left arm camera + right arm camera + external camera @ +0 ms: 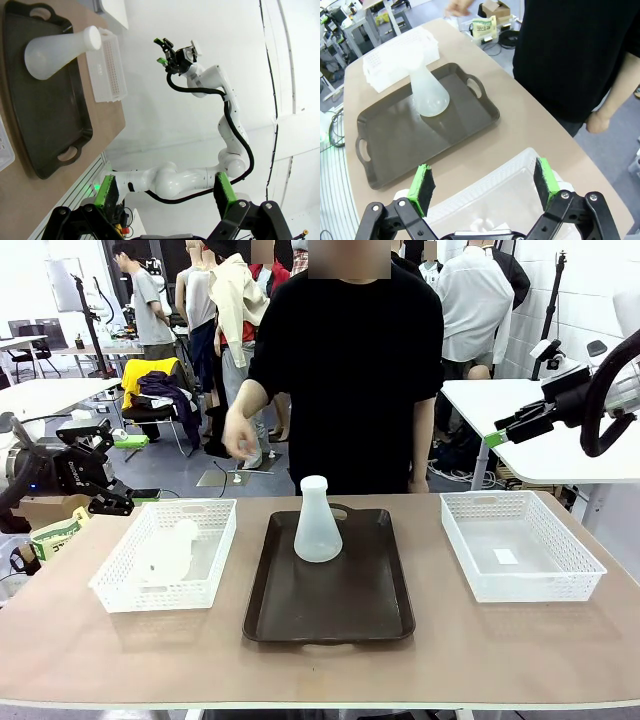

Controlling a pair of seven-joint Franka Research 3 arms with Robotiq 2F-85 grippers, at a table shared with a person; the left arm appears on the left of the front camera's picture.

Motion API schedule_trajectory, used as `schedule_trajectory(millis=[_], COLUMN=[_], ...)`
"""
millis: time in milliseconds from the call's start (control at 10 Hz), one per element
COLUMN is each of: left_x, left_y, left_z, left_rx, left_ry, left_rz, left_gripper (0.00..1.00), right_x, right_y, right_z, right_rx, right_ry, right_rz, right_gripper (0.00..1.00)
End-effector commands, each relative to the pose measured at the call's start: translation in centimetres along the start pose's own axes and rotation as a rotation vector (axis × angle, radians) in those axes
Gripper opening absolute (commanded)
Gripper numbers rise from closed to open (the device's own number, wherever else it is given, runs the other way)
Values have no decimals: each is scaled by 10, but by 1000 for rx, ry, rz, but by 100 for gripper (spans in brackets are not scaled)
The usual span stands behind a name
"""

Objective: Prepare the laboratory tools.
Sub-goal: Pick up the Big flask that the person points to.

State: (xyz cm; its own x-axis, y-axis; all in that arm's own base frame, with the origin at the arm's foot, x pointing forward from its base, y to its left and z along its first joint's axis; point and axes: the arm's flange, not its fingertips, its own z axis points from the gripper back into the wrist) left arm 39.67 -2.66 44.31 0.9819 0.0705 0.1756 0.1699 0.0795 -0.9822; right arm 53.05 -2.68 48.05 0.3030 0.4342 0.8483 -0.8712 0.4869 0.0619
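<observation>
Flask upright on brown tray at middle of tabletop; second flask lies in left basket. Left hand and right hand both wide open, empty, off to the sides.

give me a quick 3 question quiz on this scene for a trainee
1. True or false: the flask on the brown tray stands upright.
2. Where is the second flask? A. in the left basket. B. in the right basket. C. in the person's hand.
3. Fill in: the left tool and the right tool both have jaws that stand ____.

Key: 1 true. 2 A. 3 open.
</observation>
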Motion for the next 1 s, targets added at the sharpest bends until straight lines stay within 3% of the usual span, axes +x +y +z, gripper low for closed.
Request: schedule_trajectory(millis=[0,900], left_x=[-1,-1], left_y=[0,0], left_z=[1,1], left_rx=[-3,-3], left_ry=[-4,-4], left_rz=[-13,-13], left_gripper=[100,100], right_x=[1,1], right_y=[1,1], right_z=[2,2], right_rx=[-6,-6], right_ry=[15,15], right_rz=[-7,-7], right_gripper=[100,100])
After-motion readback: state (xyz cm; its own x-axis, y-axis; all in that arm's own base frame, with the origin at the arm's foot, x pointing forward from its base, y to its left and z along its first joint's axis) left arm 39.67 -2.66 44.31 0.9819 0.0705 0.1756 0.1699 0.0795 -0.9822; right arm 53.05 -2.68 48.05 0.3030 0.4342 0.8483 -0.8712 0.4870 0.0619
